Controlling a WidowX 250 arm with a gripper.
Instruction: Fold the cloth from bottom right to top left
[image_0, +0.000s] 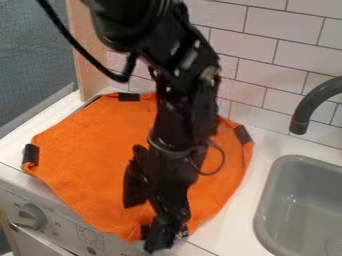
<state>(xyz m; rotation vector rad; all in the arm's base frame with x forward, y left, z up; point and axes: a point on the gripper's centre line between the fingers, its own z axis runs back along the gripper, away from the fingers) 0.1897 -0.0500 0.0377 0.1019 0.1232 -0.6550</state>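
The orange cloth (100, 150) lies spread out over the white stove top and counter, with black patches at its corners. Over its lower right part hangs my gripper (148, 216), pointing down at the cloth's bottom corner. Its two fingers stand apart, one over the orange fabric and the other at the cloth's front edge. A dark patch (145, 231) at that bottom corner is partly covered by the nearer finger; whether they touch, I cannot tell. The arm hides a strip through the cloth's right half.
To the right are a grey sink (267, 200) and a dark curved faucet (310, 102). White wall tiles (260, 55) rise behind the counter. Stove knobs (30, 216) line the front panel at the lower left, and a wooden post (87, 60) stands at the back left.
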